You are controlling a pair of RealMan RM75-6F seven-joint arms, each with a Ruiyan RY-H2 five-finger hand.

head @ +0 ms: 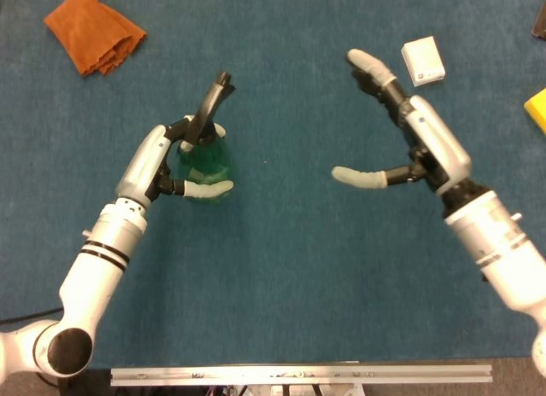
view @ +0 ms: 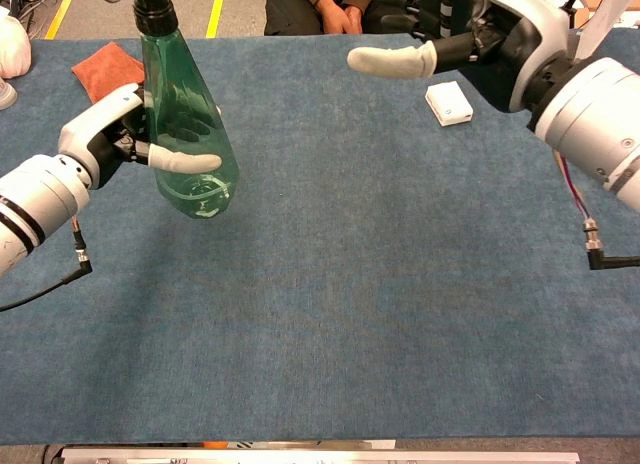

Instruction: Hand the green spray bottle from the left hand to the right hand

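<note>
Half the handover is behind us, by our reckoning. Our left robot hand (view: 135,144) grips the green spray bottle (view: 185,134) upright, lifted off the bench (view: 350,284) on its left side. Our right robot hand (head: 401,136) is spread wide and empty, facing the bottle but well apart from it. Left to do: close that gap, grasp, then release. Beyond sit a white box (head: 423,61) and an orange cloth (head: 92,29).

Translucent green spray bottle (view: 185,124) with black nozzle, blue table cloth (view: 380,284), orange rag (head: 94,29), white box (head: 423,61), yellow sponge (head: 537,110).
</note>
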